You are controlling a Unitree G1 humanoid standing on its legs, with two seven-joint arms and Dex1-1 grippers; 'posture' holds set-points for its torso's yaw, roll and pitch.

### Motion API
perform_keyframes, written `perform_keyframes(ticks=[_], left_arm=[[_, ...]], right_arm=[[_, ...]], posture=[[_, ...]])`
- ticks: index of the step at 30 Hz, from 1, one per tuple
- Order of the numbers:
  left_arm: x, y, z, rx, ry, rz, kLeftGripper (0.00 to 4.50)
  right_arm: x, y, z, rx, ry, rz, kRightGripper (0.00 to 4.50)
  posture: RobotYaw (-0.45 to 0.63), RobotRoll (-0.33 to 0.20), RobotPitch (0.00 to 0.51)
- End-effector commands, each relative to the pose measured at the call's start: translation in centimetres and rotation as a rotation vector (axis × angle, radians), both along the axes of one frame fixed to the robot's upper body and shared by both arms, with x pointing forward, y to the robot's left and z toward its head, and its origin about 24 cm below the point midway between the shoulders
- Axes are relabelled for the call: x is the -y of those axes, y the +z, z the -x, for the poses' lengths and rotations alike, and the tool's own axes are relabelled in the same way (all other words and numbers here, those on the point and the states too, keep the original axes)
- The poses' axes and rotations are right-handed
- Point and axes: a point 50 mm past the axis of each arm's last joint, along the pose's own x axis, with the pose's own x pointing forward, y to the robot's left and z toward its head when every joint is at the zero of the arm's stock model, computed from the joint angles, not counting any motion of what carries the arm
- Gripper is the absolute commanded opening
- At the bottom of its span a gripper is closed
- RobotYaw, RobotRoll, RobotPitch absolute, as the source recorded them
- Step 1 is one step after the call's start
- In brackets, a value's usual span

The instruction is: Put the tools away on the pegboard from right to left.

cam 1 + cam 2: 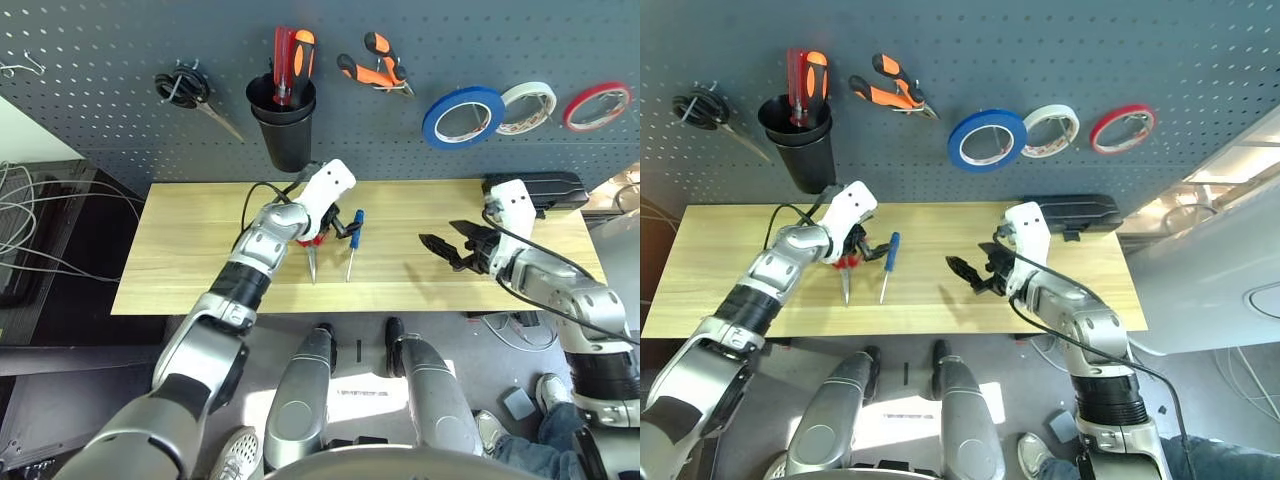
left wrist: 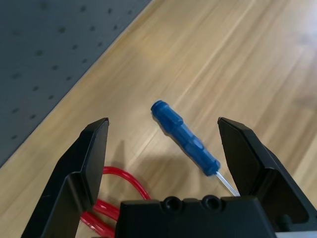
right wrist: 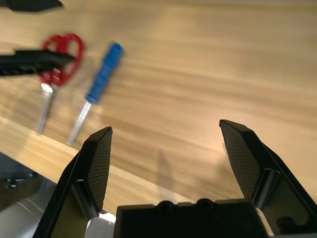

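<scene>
The left gripper (image 2: 163, 148), jaws wide, is framing the blue-handled screwdriver (image 1: 354, 236) (light, stiff, probably roll-prone); gripping mid-handle looks safest. The right gripper (image 3: 166, 148) is gaping empty.

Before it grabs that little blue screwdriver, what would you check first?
1. Left gripper fingers wide apart: ok.
2. Blue screwdriver lies between those fingers, lined up: ok.
3. Red-handled scissors beside the screwdriver, close to one finger, may get caught: not ok.
4. Right gripper open, holding nothing, apart from the screwdriver: ok.
5. Blue tape ring and orange-handled pliers already on the pegboard: ok.
6. Room left in the black cup: cannot tell.
</scene>
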Motion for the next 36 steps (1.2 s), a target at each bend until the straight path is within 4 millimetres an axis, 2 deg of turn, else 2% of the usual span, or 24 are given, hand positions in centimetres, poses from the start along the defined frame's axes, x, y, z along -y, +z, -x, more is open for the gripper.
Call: perform_keyframes(ticks=[1, 5, 7, 12, 24, 28, 36], left_arm=[[0.0, -1.8, 0.3, -0.083, 0.052, 0.003, 4.50], [0.3, -2.7, 0.6, -0.158, 0.068, -0.020, 4.50], [0.9, -2.7, 0.7, -0.149, 0.025, -0.006, 4.50], [1.4, -3.4, 0.8, -0.192, 0.052, -0.018, 4.50], [4.5, -4.7, 1.2, -0.266, 0.002, -0.010, 4.50], [4.6, -5.4, 1.4, -0.259, 0.012, -0.028, 3.60], [2.9, -6.6, 1.7, -0.274, 0.089, -0.084, 0.94]], right_arm=[[-0.5, -1.1, 0.0, 0.005, 0.038, 0.054, 4.48], [-1.0, -1.0, -0.2, 0.037, 0.056, 0.066, 4.48], [-1.2, -0.9, -0.3, 0.039, 0.067, 0.066, 4.48], [-2.1, -1.0, -0.4, 0.063, 0.134, 0.137, 4.48], [-2.8, 0.0, -0.8, 0.122, 0.126, 0.126, 4.48], [-2.8, 0.5, -0.8, 0.144, 0.118, 0.124, 4.50], [-2.8, 1.6, -1.6, 0.193, 0.112, 0.124, 4.50]], posture=[[0.11, 0.000, 0.339], [0.11, 0.000, 0.343], [0.11, 0.000, 0.344], [0.10, 0.000, 0.353], [0.06, 0.000, 0.354], [0.05, 0.000, 0.354], [0.07, 0.000, 0.348]])
